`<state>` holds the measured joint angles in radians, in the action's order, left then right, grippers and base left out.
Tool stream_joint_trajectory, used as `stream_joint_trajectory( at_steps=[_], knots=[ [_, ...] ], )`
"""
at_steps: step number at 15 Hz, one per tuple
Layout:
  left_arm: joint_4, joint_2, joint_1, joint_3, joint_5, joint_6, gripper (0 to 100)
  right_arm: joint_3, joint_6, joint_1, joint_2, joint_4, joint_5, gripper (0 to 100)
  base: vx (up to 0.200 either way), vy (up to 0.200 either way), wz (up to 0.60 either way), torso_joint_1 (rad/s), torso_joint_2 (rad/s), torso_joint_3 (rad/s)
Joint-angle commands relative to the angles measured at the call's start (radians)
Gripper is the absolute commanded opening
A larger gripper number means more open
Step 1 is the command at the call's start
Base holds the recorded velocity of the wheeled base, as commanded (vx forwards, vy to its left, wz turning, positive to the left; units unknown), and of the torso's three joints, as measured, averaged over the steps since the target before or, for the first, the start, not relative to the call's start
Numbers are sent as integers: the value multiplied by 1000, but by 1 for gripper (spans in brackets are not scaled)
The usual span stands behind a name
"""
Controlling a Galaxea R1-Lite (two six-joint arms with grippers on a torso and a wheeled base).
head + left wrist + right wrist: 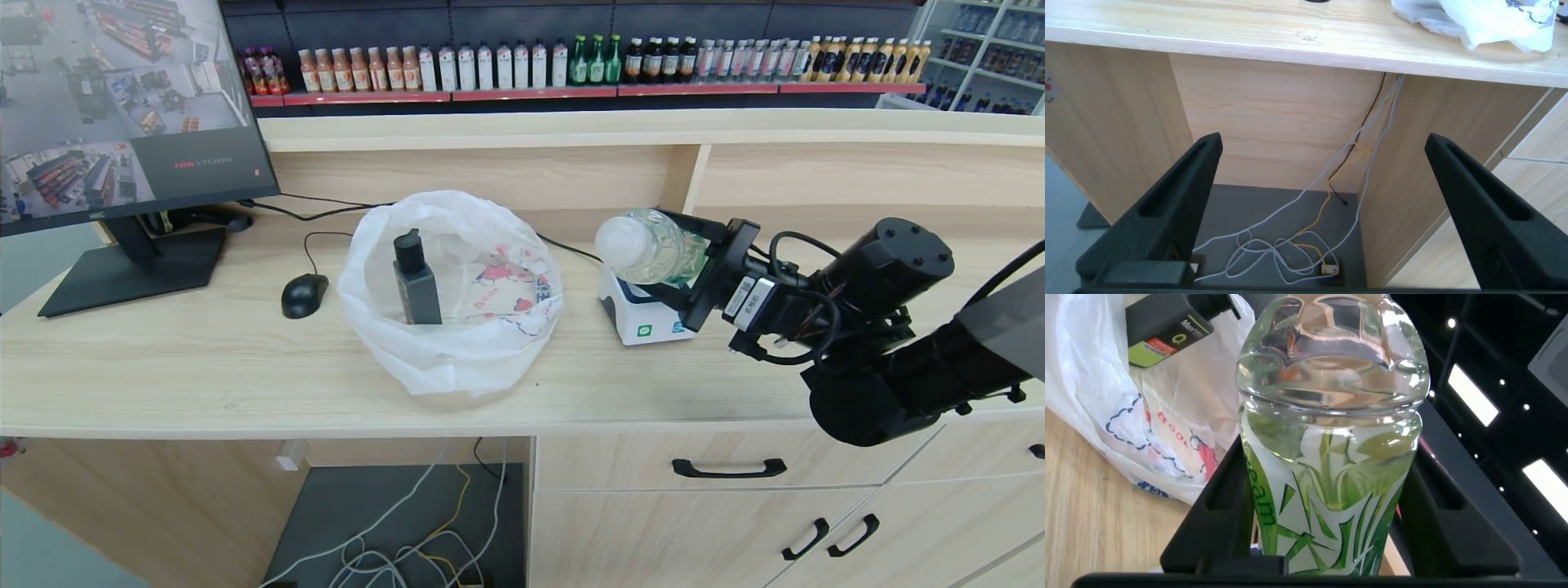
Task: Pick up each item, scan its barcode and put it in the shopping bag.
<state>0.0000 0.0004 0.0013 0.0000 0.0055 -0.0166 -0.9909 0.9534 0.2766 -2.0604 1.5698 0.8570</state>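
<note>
Scanner (641, 327): top hidden behind water bottle (645, 245). Monitor (122, 98): cut off by the frame edge. Shelf bottles (571, 61): labels too small to tell.

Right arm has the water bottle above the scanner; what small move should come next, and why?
Probably tilt the clear plastic water bottle with green label, clamped in the right gripper, so its label faces the white box-shaped scanner just below it; bagging in the white plastic shopping bag looks premature.

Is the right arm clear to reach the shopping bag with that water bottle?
Likely yes: the claw holds the water bottle over the scanner, the bag gapes open beside it, only a dark bottle inside.
</note>
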Motion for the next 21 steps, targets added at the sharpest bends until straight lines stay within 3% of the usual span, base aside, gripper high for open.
stream_joint_trajectory(
  at_steps=[1, 11, 21],
  knots=[
    [0, 0, 0, 0, 1, 0, 100, 0, 1, 1, -1, 1, 0, 0, 0, 0, 0, 0, 0, 0],
    [0, 0, 0, 0, 1, 0, 100, 8, -62, 6, 66, 1, -55, 0, 0, 0, 0, 0, 0, 0],
    [0, 0, 0, 0, 1, 0, 100, 138, -545, 122, 264, 1, -581, 0, 0, 0, 0, 0, 0, 0]
  ],
)
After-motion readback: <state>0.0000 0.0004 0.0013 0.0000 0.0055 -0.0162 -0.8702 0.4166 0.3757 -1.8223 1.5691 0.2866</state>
